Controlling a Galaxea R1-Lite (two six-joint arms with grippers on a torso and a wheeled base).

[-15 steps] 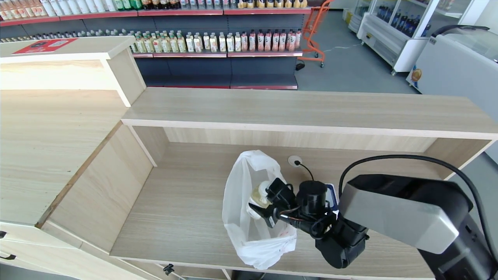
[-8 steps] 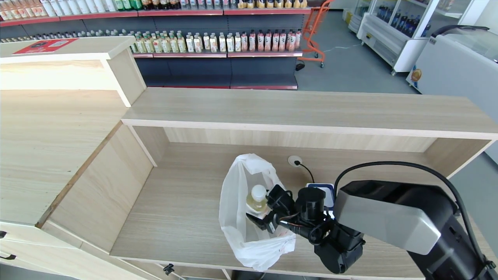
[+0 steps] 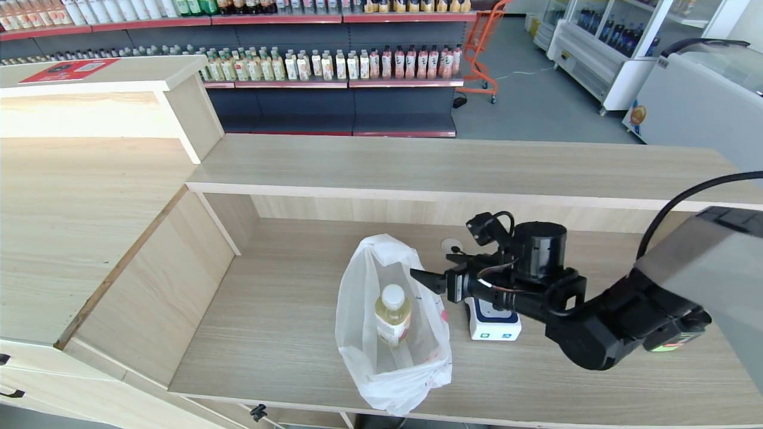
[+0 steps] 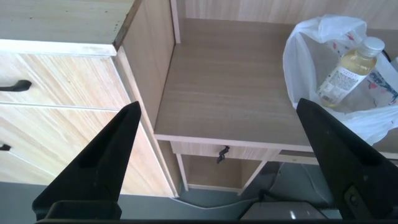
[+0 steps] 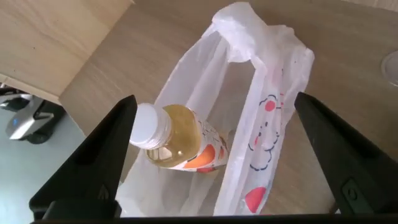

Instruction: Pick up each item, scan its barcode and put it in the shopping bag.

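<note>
- Standing inside the shopping bag [image 3: 356,310]: bottle [image 3: 393,313].
- Right gripper [image 3: 428,279]: fingers spread, empty, at the bag's 2 o'clock.
- Left gripper [image 4: 217,106]: fingers spread, empty.
- Scanner [image 3: 492,322]: just beside bag, 3 o'clock.

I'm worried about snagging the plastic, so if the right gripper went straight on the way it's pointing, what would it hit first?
Most likely the white shopping bag: the open right gripper aims at its mouth, with the bottle just inside. Depth is hard to judge.
</note>
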